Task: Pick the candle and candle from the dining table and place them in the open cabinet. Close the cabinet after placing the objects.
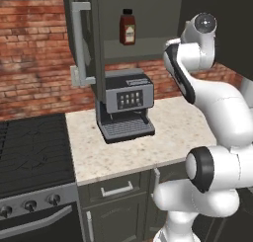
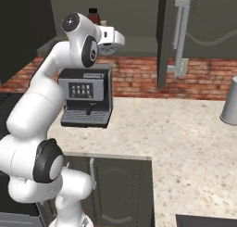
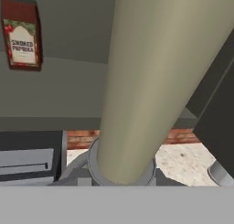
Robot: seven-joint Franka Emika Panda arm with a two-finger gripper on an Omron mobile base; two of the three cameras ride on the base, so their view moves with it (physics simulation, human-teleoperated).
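Your gripper [image 2: 110, 44] is clamped tight on the smooth beige stick candle [image 3: 151, 81] with its round grey base [image 3: 93, 166], while the left base view adds the speckled stone desk [image 1: 148, 147].

candle [image 3: 151, 81]: pale beige | candle base [image 3: 151, 172]: grey | spice jar [image 3: 20, 35]: red | backsplash [image 1: 34, 63]: red brick
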